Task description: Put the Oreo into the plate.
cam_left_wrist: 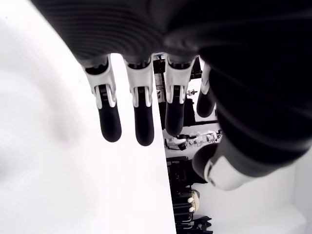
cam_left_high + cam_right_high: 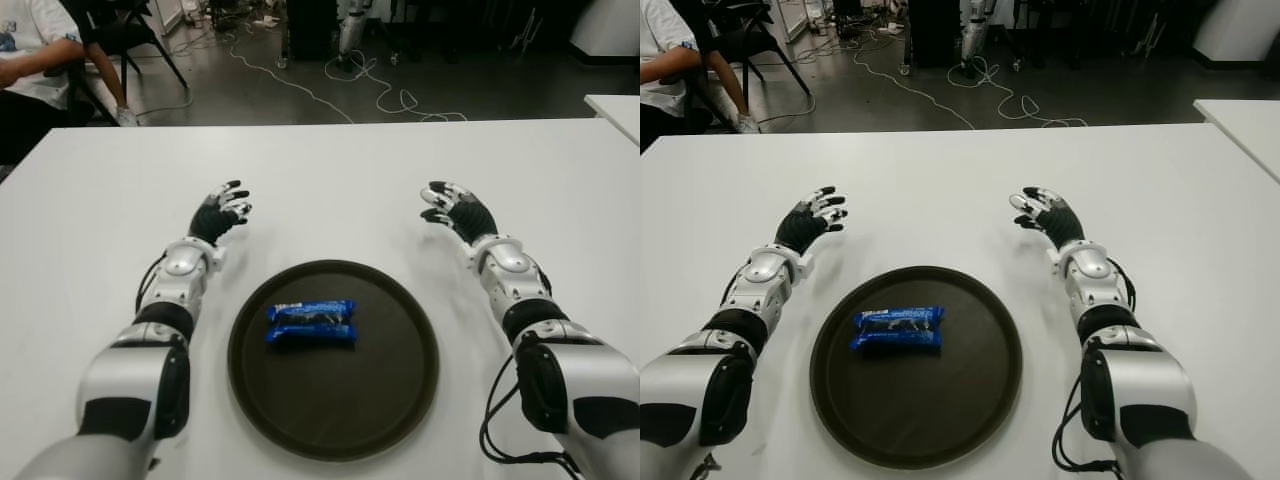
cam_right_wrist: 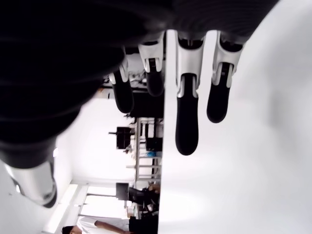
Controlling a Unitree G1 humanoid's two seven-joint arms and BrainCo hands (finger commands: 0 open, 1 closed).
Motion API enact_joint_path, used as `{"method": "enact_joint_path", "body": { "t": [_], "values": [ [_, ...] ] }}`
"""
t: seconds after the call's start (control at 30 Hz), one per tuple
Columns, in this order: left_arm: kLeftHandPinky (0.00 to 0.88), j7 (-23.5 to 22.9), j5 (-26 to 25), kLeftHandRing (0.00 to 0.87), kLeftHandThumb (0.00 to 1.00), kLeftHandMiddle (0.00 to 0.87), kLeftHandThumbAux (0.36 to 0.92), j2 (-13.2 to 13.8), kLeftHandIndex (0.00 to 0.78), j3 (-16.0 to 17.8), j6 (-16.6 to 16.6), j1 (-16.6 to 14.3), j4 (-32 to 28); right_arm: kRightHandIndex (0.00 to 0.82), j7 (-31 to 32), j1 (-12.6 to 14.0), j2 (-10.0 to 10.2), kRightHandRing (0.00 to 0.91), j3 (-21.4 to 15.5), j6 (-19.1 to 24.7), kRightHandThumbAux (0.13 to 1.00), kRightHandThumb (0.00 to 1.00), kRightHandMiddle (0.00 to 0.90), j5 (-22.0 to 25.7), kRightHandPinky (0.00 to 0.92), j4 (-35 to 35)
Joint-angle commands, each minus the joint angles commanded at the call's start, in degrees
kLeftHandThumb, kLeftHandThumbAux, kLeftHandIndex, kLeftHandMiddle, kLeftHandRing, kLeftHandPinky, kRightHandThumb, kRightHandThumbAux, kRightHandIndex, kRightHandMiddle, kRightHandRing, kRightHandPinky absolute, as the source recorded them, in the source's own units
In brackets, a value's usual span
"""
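A blue Oreo packet point(image 2: 311, 324) lies flat on the dark round plate point(image 2: 390, 400), a little left of its middle. My left hand point(image 2: 222, 213) shows over the white table beyond the plate's left side, fingers spread and holding nothing. Beyond the plate's right side is my right hand point(image 2: 449, 208), also spread and empty. Both wrist views show relaxed fingers point(image 1: 139, 122) point(image 3: 187, 122) with the white table and the room behind them.
The white table point(image 2: 330, 170) stretches well beyond both hands. A seated person point(image 2: 25, 60) and a chair are at the far left behind the table. Cables lie on the floor beyond, and another white table's corner point(image 2: 615, 108) shows at the right.
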Motion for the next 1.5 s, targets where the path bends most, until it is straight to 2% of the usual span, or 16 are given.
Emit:
{"method": "enact_joint_path", "body": {
  "t": [0.2,0.47,0.97,1.5],
  "values": [
    [0.255,-0.18,-0.01,0.215,0.057,0.199,0.696,0.04,0.122,0.04,-0.21,0.09,0.07,0.232,0.17,-0.17,0.25,0.447,-0.73,0.67,0.616,0.066,0.373,0.42,0.503,0.19],
    [0.260,-0.34,0.05,0.221,0.045,0.203,0.696,0.09,0.124,-0.02,-0.42,0.11,0.12,0.232,0.58,-0.35,0.39,0.437,-1.19,1.07,0.596,0.043,0.365,0.19,0.492,0.33],
    [0.255,-0.26,0.34,0.218,0.050,0.202,0.707,0.09,0.124,-0.14,-0.95,0.28,0.22,0.198,1.25,-0.37,-0.08,0.339,-1.15,1.24,0.585,0.015,0.300,-0.25,0.379,0.64],
    [0.265,-0.09,0.30,0.219,0.048,0.199,0.716,0.22,0.120,-0.02,-0.82,0.13,0.35,0.201,-0.02,-0.22,-0.03,0.319,-0.64,0.05,0.598,0.021,0.299,-0.94,0.352,0.69]
  ]
}}
